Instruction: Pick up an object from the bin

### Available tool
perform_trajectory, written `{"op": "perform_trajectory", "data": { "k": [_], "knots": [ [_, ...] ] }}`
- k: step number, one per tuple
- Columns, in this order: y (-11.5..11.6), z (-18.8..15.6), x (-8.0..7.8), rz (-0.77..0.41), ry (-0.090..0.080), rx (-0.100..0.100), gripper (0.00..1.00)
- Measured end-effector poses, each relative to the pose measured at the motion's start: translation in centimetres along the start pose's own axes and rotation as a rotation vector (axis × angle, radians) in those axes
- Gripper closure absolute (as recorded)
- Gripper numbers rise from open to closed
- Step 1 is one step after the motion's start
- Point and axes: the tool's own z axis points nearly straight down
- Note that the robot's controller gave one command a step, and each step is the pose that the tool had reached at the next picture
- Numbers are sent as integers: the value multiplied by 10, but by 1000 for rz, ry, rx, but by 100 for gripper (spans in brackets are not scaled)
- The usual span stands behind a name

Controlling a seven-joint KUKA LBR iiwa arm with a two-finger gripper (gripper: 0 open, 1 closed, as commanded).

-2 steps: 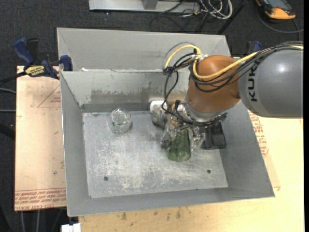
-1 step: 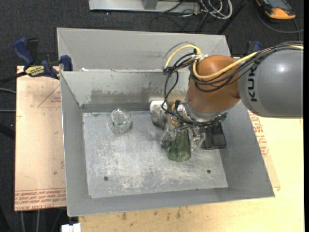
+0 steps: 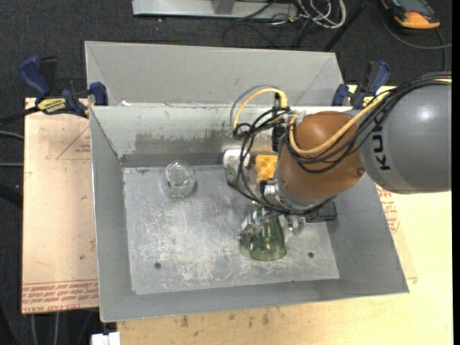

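Target thing: green round thing (image 3: 264, 249), translucent, dark green, with a circular outline as seen from above.
Target location: on the floor of the bin (image 3: 180, 264), right of centre and towards the near edge, well clear of the near wall and the right wall.
Target surroundings: bare scratched metal floor on its left, near and right sides; nothing else lies against it.
Claw position: the claw (image 3: 272, 227) is lowered to the floor directly over the far edge of the green round thing, so that its tip overlaps that thing's outline.
Claw state: cannot tell whether it is released or clenched; the wrist body and the green translucent material cover the tip.
Contact: the claw and the green round thing appear to touch; a grasp cannot be confirmed.
Wrist: orange cover (image 3: 320, 153), rounded, just behind and to the right of the claw; black and yellow cables (image 3: 251, 113) loop over its far-left side.
Arm: grey arm (image 3: 420, 142) enters from the right, above the bin's right wall.
Nearest neighbour: yellow thing (image 3: 267, 165), partly hidden by the cables, near the back wall beyond the claw.
Second neighbour: pale thing (image 3: 231, 159), whitish, just left of the yellow thing; kind unclear.
Remote thing: clear glass (image 3: 178, 178), upright, in the far-left part of the floor, well apart from the claw.
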Motion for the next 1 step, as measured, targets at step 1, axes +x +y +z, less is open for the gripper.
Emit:
{"op": "perform_trajectory", "data": {
  "k": [1],
  "knots": [
    [3,3,-1,0,-2,-8,0]
  ]
}}
